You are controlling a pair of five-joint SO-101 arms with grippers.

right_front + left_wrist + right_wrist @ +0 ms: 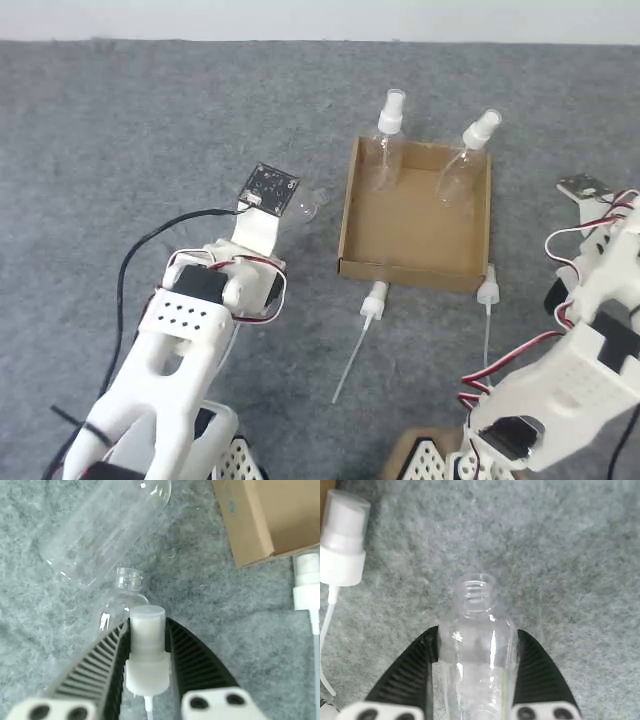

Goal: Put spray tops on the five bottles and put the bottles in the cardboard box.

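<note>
Box (412, 270) with two capped bottles (382, 162) inside

The tabletop (120, 120) is grey and felt-like all over, nubbly and faintly mottled up close. Beyond its far edge a pale, plain strip (320, 18) runs the full width of the high view.

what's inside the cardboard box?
Two clear bottles with spray tops on, against the far wall of the cardboard box, tops past the rim. Remaining floor looks bare; the near wall hides a strip of it.
</note>
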